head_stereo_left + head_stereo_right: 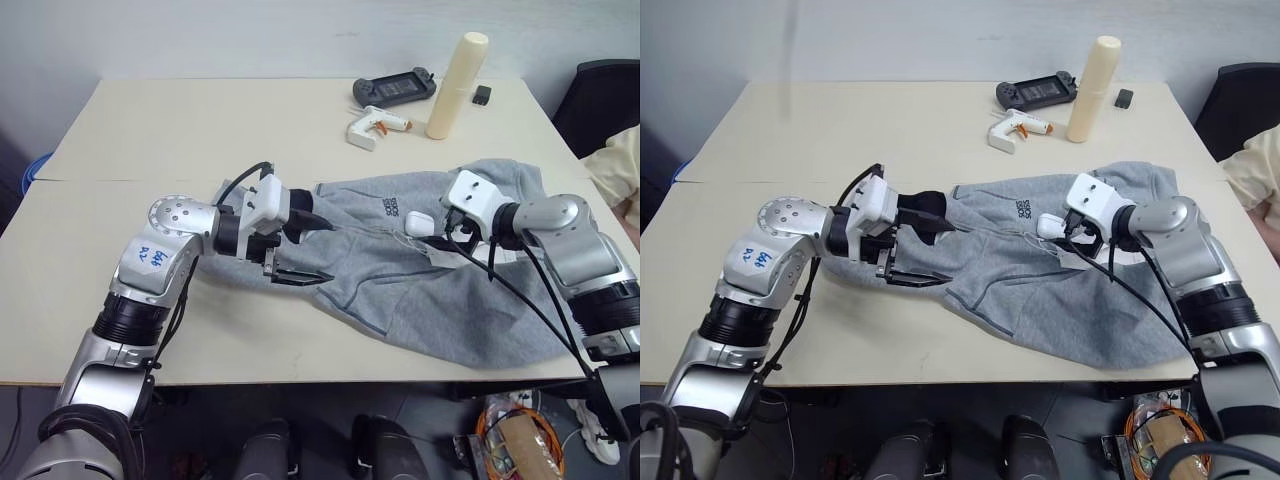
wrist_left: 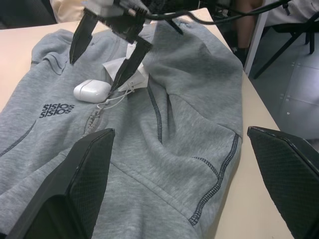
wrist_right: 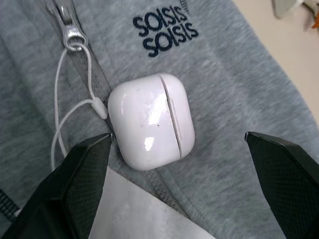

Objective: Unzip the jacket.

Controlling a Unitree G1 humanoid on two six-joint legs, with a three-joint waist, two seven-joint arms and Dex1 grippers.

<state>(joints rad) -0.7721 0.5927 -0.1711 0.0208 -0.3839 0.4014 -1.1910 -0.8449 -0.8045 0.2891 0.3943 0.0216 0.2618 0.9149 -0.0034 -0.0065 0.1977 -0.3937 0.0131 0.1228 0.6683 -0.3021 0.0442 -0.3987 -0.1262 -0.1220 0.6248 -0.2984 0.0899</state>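
The grey jacket (image 1: 400,280) lies spread across the right half of the table, its dark chest logo (image 3: 164,32) facing up. A white cord (image 3: 60,114) ties its metal zipper pull (image 3: 72,35) to a small white case (image 3: 148,119) that rests on the fabric beside a white paper tag (image 3: 134,209). My right gripper (image 2: 94,74) hovers just over the case, open, a finger on either side. My left gripper (image 1: 315,248) is open above the jacket's left end, with nothing between its fingers (image 2: 84,169).
At the table's far side lie a white glue gun (image 1: 375,125), a dark handheld console (image 1: 393,90), a tall cream roll (image 1: 455,85) and a small black block (image 1: 482,95). A black chair (image 1: 605,100) and pale yellow cloth (image 1: 615,165) are at the right.
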